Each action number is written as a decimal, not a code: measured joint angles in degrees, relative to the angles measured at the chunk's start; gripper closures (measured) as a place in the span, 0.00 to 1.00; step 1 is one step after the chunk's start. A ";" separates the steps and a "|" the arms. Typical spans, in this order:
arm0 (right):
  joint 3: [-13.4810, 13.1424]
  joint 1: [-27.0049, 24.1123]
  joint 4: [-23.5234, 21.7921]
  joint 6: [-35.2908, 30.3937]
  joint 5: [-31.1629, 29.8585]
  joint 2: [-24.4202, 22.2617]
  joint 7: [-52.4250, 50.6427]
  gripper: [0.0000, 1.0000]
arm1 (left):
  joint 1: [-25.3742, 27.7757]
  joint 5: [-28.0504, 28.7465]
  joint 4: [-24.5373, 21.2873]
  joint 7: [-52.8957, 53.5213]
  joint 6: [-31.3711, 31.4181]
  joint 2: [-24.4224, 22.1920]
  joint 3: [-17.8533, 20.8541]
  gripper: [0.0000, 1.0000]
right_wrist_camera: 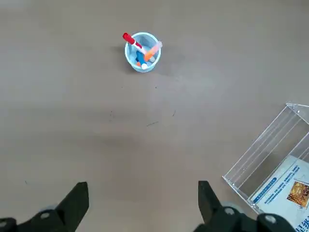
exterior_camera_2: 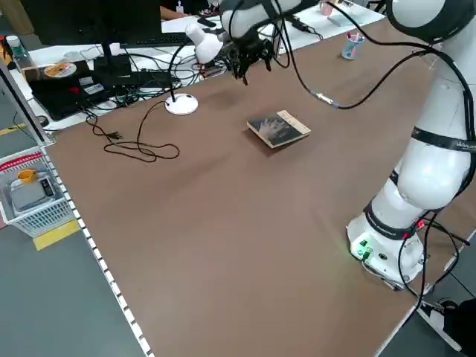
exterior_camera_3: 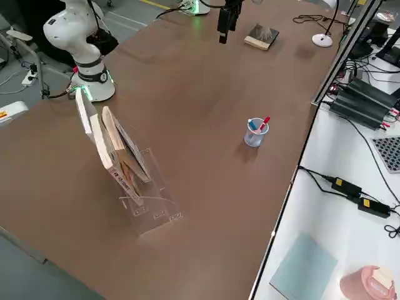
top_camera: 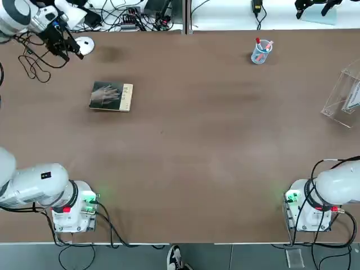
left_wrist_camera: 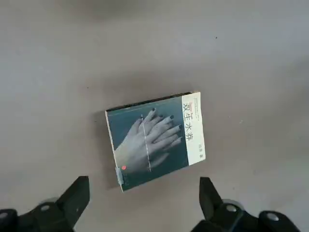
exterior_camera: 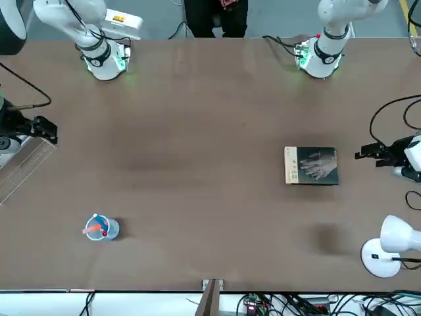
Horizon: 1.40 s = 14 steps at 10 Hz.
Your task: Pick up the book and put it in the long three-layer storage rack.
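A thin rectangular book (left_wrist_camera: 154, 140) lies flat on a brown table (top_camera: 185, 146), its cover facing up. The cover is dark grey-green with a pale hand, fingers spread and nails dark, and a cream strip along one short edge carries dark printed characters. A small light blue tab shows near one corner, beside a red dot. From overhead, the book sits toward the robot's left side of the table, on the far half from the arm bases. The left gripper (left_wrist_camera: 145, 191) hangs above the table near the book — its two fingers are spread wide apart, nothing is between them, and it does not touch the book. The left wrist view shows the whole cover just beyond the fingertips. The right gripper (right_wrist_camera: 144, 193) is over the other side of the table, well apart from the book, also wide open and holding nothing. Near it stands the clear acrylic rack (right_wrist_camera: 265, 154), with slanted panels and several books (exterior_camera_3: 119, 147) already leaning inside. A small pale blue cup (top_camera: 259, 56) of pens stands on the far part of the table, between the book and the rack — closer to the rack.
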 joint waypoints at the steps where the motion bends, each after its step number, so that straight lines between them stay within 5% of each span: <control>1: 0.00 0.00 -0.01 -0.01 0.00 0.00 -0.38 0.00 | 0.44 -0.57 -1.39 1.34 1.28 0.00 0.00 0.00; 7: 0.00 0.00 -0.04 -0.01 0.00 0.01 -0.74 0.00 | 1.85 -8.20 -7.52 11.33 5.03 1.18 0.03 0.00; 14: 0.00 0.00 -0.07 -0.01 0.00 0.01 -0.77 0.00 | 7.10 -16.19 -8.07 29.19 5.41 9.66 0.07 0.00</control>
